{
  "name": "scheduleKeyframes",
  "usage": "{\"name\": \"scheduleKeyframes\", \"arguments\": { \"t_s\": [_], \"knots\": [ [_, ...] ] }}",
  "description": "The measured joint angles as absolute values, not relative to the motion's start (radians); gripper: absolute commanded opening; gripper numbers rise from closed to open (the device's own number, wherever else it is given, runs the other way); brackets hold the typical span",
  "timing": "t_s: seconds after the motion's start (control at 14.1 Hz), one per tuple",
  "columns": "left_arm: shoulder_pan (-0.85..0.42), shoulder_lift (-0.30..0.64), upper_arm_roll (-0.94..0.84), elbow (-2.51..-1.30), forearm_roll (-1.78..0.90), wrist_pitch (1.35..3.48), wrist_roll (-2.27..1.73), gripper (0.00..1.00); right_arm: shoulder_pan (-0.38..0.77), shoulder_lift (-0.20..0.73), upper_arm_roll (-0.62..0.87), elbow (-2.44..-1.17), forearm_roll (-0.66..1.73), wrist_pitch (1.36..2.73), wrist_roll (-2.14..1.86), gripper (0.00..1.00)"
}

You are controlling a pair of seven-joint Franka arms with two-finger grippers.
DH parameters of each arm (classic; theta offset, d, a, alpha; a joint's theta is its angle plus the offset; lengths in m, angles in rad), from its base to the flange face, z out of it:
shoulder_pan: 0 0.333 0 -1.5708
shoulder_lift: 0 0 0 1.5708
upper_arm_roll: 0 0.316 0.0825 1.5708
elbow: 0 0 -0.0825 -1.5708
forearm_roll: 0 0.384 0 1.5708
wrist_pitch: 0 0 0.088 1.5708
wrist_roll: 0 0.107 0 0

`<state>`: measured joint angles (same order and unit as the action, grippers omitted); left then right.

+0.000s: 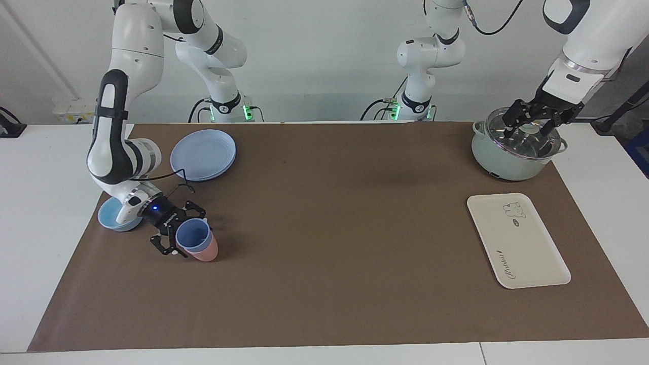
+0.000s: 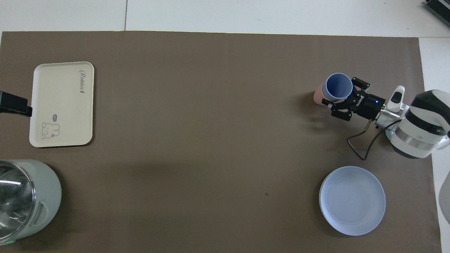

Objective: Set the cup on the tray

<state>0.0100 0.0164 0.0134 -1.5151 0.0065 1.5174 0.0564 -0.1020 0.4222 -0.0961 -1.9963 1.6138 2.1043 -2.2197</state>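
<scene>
Across the tabletop point(image 1: 324, 284) a brown mat runs almost from end to end, and the task is at its very start: nothing has been lifted and the whole carry is left. At the left arm's end lies the tray point(image 1: 517, 241), cream-white and bare, nothing on it; nearer to the robots than the tray stands a pale green pot point(image 1: 514, 152) with a glass lid on, its contents not to be made out. High over the tray's outer edge hangs the left end effector point(image 1: 530, 126), fingers spread, holding nothing, and this arm waits. At the right arm's end a round blue plate point(image 1: 203, 153) lies empty, and a low light-blue bowl point(image 1: 112, 217) sits beside the arm's wrist, partly covered by it. Farther from the robots than the plate, the cup point(image 1: 192, 235) stands nested in a salmon-pink cup point(image 1: 205, 252), upright with it, and the blue one looks empty inside. The right end effector point(image 1: 186, 234) is down low at this stack, its fingers spread to either side of the blue cup's rim, not yet pinching it. By my reading the grasp is about to be made; separating the two cups, crossing the mat and setting down on the tray all remain.
</scene>
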Motion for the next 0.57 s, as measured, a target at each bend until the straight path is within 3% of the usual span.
{"name": "scheduleKeyframes", "arguments": {
  "t_s": [0.14, 0.21, 0.35, 0.57],
  "knots": [
    [0.01, 0.016, 0.013, -1.515, 0.006, 1.517, 0.056, 1.0, -0.098, 0.427, -0.096, -1.996, 1.614, 2.105, -2.226, 0.99],
    [0.01, 0.016, 0.013, -1.515, 0.006, 1.517, 0.056, 1.0, -0.098, 0.428, -0.096, -1.996, 1.614, 2.106, -2.233, 0.88],
    [0.01, 0.016, 0.013, -1.515, 0.006, 1.517, 0.056, 1.0, -0.096, 0.429, -0.096, -1.996, 1.614, 2.115, -2.246, 0.0],
    [0.01, 0.016, 0.013, -1.515, 0.006, 1.517, 0.056, 1.0, -0.09, 0.429, -0.096, -1.992, 1.614, 2.135, -2.256, 0.0]
  ]
}}
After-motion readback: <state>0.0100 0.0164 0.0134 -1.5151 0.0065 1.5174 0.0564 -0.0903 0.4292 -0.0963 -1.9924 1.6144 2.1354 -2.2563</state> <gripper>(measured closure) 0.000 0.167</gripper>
